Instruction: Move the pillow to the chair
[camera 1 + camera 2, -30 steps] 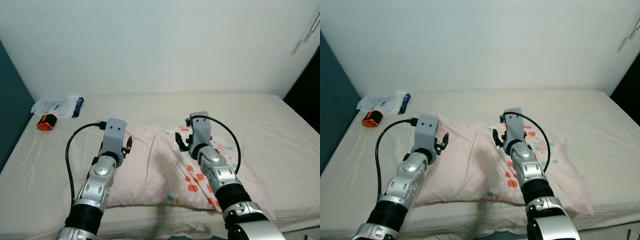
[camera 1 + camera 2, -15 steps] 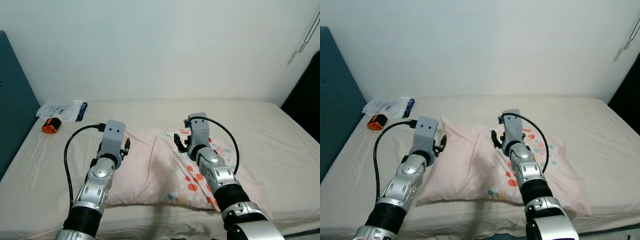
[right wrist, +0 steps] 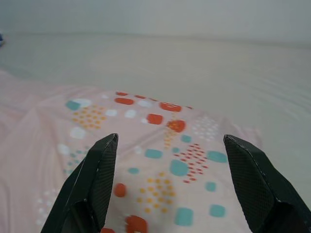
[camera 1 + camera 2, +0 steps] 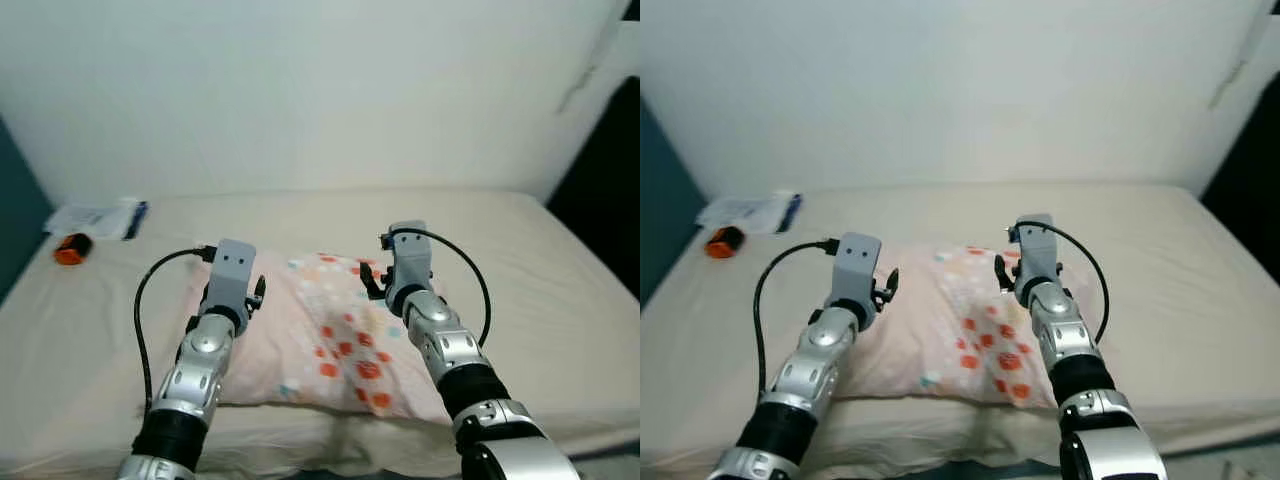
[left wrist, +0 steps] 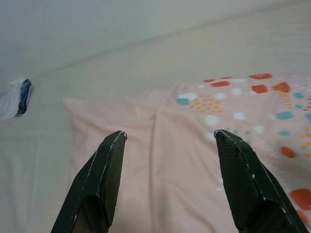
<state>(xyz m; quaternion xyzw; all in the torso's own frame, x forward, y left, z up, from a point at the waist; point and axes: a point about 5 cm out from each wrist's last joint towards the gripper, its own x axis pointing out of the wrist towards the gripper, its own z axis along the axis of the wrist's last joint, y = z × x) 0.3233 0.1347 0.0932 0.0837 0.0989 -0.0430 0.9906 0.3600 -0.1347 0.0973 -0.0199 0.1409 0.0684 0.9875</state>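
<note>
Far to my left, a small orange object (image 4: 68, 248) and a flat packet (image 4: 93, 217) lie on the beige bed (image 4: 560, 330), whose sheet is smooth with faint creases. My left gripper (image 5: 167, 145) hovers over the near left part of the pillow (image 4: 330, 340), fingers spread apart. The pillow is soft, pale pink cloth, rumpled, dotted with red, teal and orange patches, lying flat mid-bed. My right gripper (image 3: 167, 145) hangs over its right part, fingers wide apart too.
</note>
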